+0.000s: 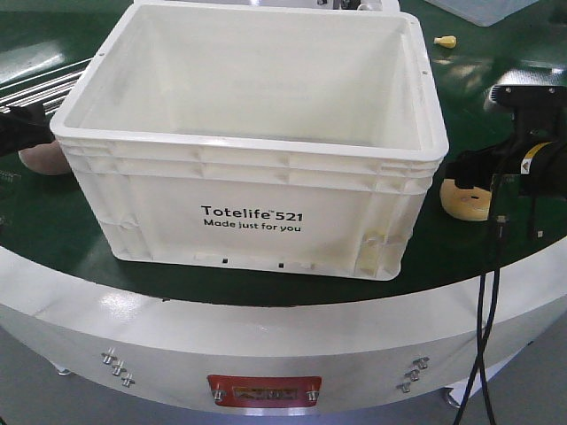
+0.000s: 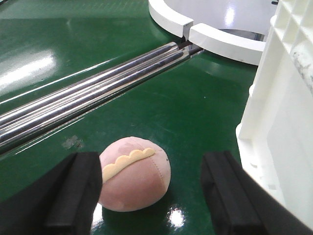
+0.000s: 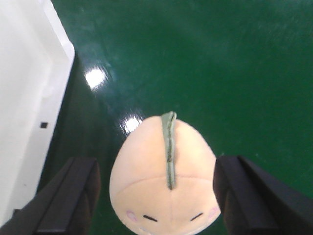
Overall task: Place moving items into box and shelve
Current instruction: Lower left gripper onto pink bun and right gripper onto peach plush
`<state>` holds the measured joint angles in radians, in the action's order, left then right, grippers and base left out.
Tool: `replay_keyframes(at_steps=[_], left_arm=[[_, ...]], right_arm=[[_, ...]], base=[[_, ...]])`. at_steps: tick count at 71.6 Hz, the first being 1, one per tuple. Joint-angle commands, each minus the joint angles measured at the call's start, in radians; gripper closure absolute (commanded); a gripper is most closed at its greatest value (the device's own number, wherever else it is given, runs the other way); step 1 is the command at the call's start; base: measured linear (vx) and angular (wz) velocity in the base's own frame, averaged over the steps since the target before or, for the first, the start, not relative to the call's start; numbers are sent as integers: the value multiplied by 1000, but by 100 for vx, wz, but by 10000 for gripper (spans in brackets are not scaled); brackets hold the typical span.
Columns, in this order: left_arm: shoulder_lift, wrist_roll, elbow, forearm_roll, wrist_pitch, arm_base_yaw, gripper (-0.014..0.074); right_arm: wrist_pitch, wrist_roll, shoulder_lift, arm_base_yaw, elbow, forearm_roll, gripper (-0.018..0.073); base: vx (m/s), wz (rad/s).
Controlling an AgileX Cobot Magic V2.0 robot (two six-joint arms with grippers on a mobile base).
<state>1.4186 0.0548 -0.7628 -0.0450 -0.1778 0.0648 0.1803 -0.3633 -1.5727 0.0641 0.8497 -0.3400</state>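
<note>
Slick green table point(image 2: 195, 112): left gripper point(image 2: 150, 193) agape astride pink toy point(image 2: 133, 180), right gripper point(image 3: 161, 198) likewise astride peach toy point(image 3: 164, 166); off-centre, could squirt loose.

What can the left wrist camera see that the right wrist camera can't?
Only left wrist: a round pink plush ball with yellow scalloped trim, and shiny metal rods. Only right wrist: a peach plush toy with a green stripe and tiny face. Both: the green tabletop, a wall of the cream-white plastic box, and an open gripper around a toy, left gripper and right gripper.
</note>
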Motion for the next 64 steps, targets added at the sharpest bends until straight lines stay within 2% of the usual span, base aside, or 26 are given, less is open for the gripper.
replay_keyframes(at_steps=[1,24,29,33,37,45,48,64], left_arm=[[-30,9,-33,7,-84,1,41],[-30,9,-33,7,-84,1,41],[-30,9,-33,7,-84,1,41],[-30,9,-33,7,-84,1,41],[-30,9,-33,7,-84,1,41],[-30,9,-34,7,-84,1,41],[-30,9,-35,7,-88,5,41],[-11,10,-36,11,-130,59,41]], right_arm=[[-65,-3,9,1,34,-5,37],[-84,-3,-105,1,34,-5,38],[-84,-4,-124,1,34,-5,61],[-79,-4,-136,1,34,1,115],[-74,-4,-142,1,34,11,213],[-64,-4,-144,1,34,14,498],[-61,-4,-144,1,34,14,578],[-62,-4,-144,1,34,14,577]], base=[[0,0],[0,0],[0,0],[0,0],[0,0],[0,0],[0,0],[0,0]])
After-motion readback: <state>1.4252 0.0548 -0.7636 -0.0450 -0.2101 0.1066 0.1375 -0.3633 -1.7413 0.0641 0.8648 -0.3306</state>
